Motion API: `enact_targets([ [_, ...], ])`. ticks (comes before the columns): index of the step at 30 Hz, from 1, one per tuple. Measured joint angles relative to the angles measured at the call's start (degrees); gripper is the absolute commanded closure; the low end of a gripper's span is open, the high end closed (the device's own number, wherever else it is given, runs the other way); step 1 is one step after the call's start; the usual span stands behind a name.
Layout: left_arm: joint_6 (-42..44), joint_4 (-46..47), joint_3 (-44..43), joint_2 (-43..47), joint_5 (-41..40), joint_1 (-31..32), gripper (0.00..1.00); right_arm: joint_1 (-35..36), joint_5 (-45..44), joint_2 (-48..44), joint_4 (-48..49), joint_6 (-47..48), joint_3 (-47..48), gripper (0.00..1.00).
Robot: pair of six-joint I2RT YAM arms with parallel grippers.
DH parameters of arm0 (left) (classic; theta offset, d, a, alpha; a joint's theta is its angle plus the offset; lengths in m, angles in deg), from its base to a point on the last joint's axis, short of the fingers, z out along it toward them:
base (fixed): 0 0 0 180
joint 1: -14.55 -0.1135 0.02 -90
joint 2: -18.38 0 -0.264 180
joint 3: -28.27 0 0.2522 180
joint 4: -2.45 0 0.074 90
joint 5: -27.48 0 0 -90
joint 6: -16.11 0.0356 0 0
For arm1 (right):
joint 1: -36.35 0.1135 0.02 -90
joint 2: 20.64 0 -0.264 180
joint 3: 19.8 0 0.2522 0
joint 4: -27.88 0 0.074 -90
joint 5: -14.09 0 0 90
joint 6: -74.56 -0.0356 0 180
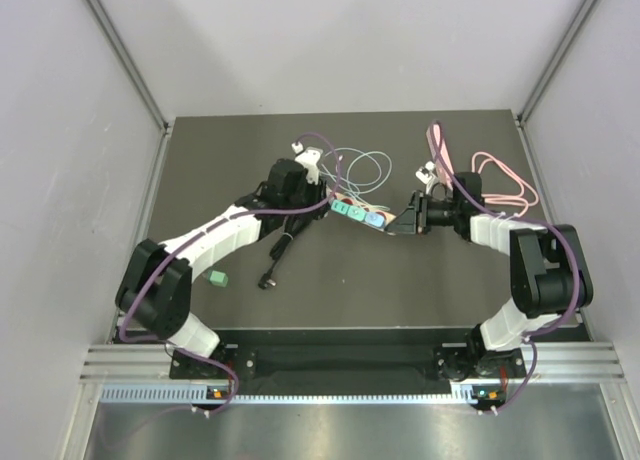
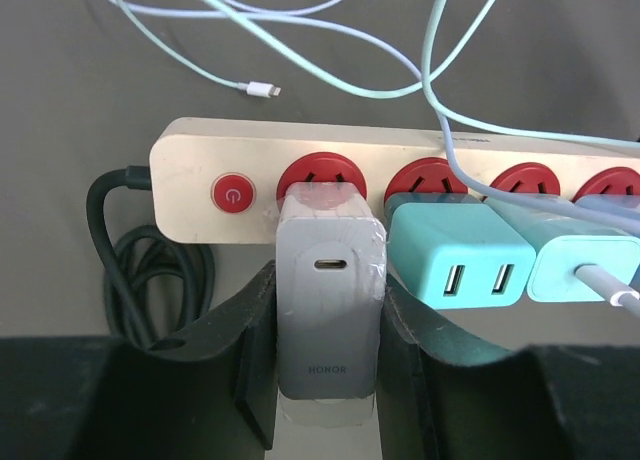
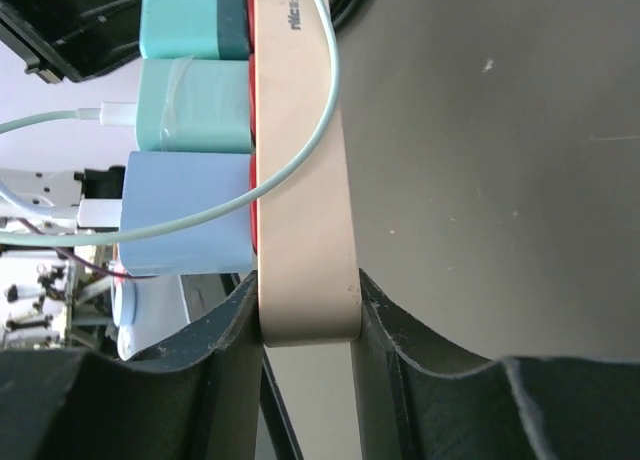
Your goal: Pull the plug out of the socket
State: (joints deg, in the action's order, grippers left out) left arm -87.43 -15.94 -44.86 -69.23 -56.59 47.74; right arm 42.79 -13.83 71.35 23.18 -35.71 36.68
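Note:
A beige power strip [image 2: 400,150] with red sockets is held up above mid-table, also in the top view [image 1: 358,213]. A grey HONOR plug [image 2: 330,300] sits in its first socket beside the red switch [image 2: 232,194]. My left gripper [image 2: 328,365] is shut on the grey plug, one finger on each side. Teal plugs [image 2: 455,260] fill the sockets beside it. My right gripper [image 3: 308,355] is shut on the end of the power strip [image 3: 305,230], which stands on edge between its fingers. In the top view the left gripper [image 1: 318,202] and right gripper [image 1: 398,220] hold opposite ends.
The strip's dark cable [image 2: 140,270] coils at its left. Pale charging cables [image 1: 360,165] loop behind the strip, a pink cable [image 1: 500,180] lies at back right. A small green adapter [image 1: 216,278] and a black plug [image 1: 268,278] lie on the mat at front left.

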Motion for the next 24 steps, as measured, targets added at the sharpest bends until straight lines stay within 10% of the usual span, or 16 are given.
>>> enact_targets([
  [24, 1.90, 15.76, 11.91, 6.73, 0.17, 1.79, 1.00, -1.29, -5.33, 1.22, 1.07, -0.46, -0.39, 1.00],
])
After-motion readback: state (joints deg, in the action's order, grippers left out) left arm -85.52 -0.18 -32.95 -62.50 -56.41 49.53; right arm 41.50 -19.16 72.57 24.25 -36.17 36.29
